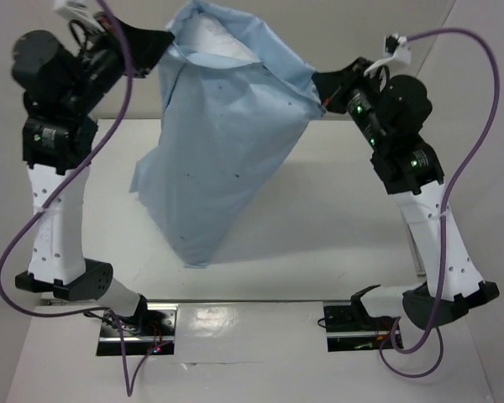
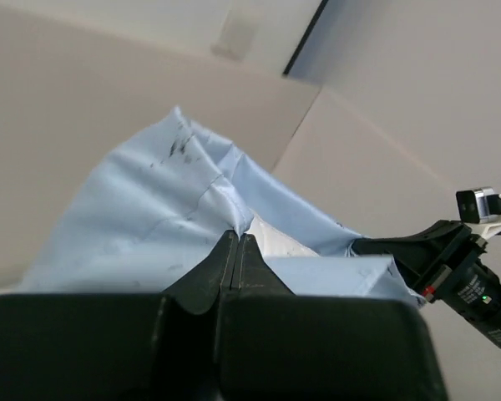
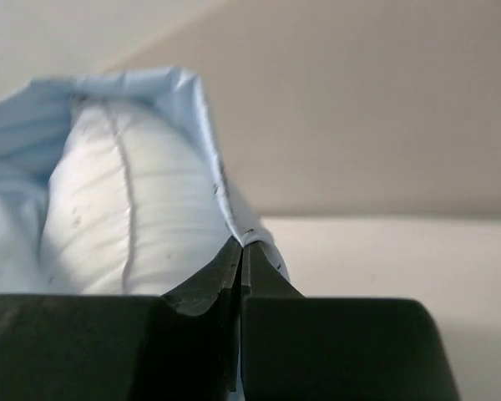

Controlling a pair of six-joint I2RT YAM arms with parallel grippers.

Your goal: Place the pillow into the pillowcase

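The light blue pillowcase (image 1: pixel 227 134) hangs upright above the table, its open mouth at the top. The white pillow (image 1: pixel 218 42) sits inside it, only its top end showing in the opening. My left gripper (image 1: pixel 164 39) is shut on the left rim of the pillowcase (image 2: pixel 150 225), with a bit of pillow (image 2: pixel 275 242) showing beside it. My right gripper (image 1: pixel 319 84) is shut on the right rim of the pillowcase (image 3: pixel 209 125). The pillow (image 3: pixel 125 217) bulges out just left of my right gripper (image 3: pixel 242 244). My left gripper (image 2: pixel 238 236) pinches a fold of blue cloth.
The white table (image 1: pixel 336 218) lies under the hanging bag, whose lower corner (image 1: pixel 193 256) reaches close to it. The arm bases (image 1: pixel 134 315) sit at the near edge. Purple cables (image 1: pixel 479 109) loop beside both arms.
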